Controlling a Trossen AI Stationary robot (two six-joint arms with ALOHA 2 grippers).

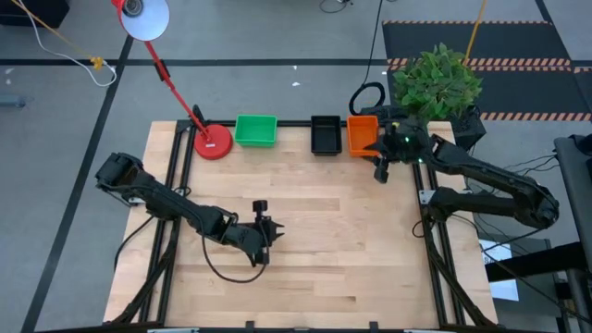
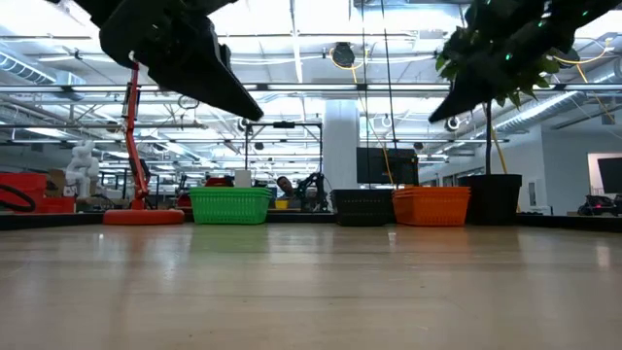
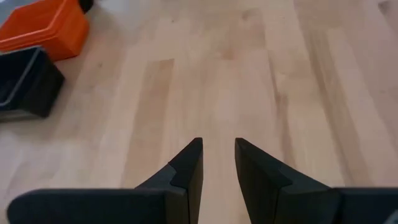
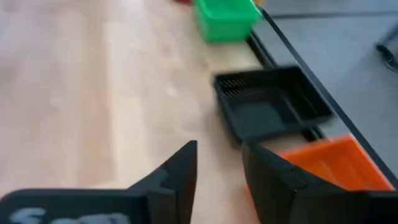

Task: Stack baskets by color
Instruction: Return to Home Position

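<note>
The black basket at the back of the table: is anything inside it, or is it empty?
Empty. The right wrist view looks into the black basket and shows only its bare floor.

Desk [image 1: 324,264]: light wooden plank top, black metal frame rail [image 1: 296,122] along the far edge. Red lamp: round red base [image 1: 214,142] on the far edge, well beyond the left pincer [image 1: 262,225] and off to its left. Thin red stem leans up to a round white shade [image 1: 146,17] out past the desk. Leafy green plant [image 1: 437,79] in a dark pot [image 2: 496,199], just beyond the right pincer [image 1: 380,172] at the far right corner. Black cable loop [image 1: 367,95] beside the plant. Grey floor, black mat [image 1: 462,42] with an orange-striped edge behind.
</note>
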